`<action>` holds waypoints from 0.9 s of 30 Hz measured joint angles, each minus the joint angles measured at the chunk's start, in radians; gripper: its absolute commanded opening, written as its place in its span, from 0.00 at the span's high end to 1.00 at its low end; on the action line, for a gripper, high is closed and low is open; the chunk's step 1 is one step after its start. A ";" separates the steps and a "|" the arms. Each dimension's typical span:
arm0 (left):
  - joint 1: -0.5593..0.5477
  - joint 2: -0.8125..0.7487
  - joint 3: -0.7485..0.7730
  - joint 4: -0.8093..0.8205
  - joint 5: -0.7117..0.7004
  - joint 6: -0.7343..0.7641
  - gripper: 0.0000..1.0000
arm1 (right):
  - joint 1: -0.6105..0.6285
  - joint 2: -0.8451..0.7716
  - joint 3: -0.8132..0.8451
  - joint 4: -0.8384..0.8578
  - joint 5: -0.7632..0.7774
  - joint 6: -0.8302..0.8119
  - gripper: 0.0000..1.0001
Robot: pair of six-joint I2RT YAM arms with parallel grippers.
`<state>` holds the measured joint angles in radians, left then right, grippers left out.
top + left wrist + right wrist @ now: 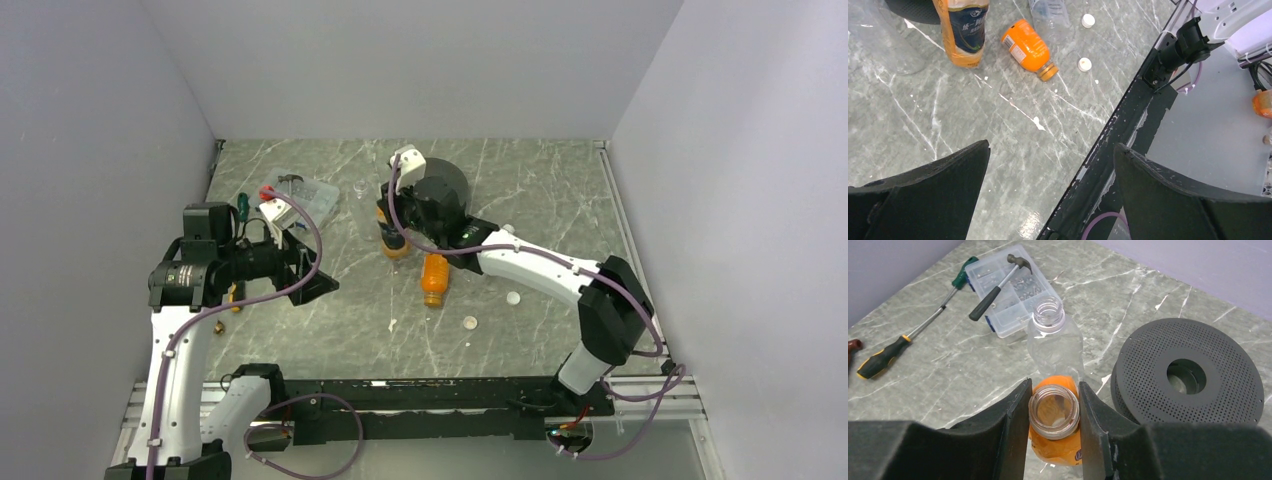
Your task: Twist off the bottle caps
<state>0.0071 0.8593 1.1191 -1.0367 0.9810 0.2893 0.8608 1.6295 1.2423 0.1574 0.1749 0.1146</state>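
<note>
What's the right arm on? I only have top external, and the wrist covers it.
Observer: Right jaws are closed on the bare, capless neck of the tall orange bottle.
Operator: Clear bottle capped?
Observer: No. The clear bottle stands just behind it with bare threads.
Operator: Left arm carrying anything?
Observer: No. Left jaws are wide open, with only the table showing between them.
</note>
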 measured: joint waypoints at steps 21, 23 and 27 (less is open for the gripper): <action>0.000 0.000 0.000 -0.001 -0.037 0.022 0.00 | -0.046 0.043 -0.070 0.090 0.029 0.072 0.23; 0.000 -0.003 0.000 -0.002 -0.037 0.024 0.01 | -0.046 0.043 -0.069 0.087 0.030 0.075 0.19; 0.000 -0.012 0.000 -0.003 -0.036 0.031 0.01 | -0.046 0.042 -0.064 0.069 0.032 0.075 0.15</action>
<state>0.0071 0.8471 1.1191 -1.0393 0.9447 0.3199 0.8150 1.6718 1.1782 0.2260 0.2073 0.1894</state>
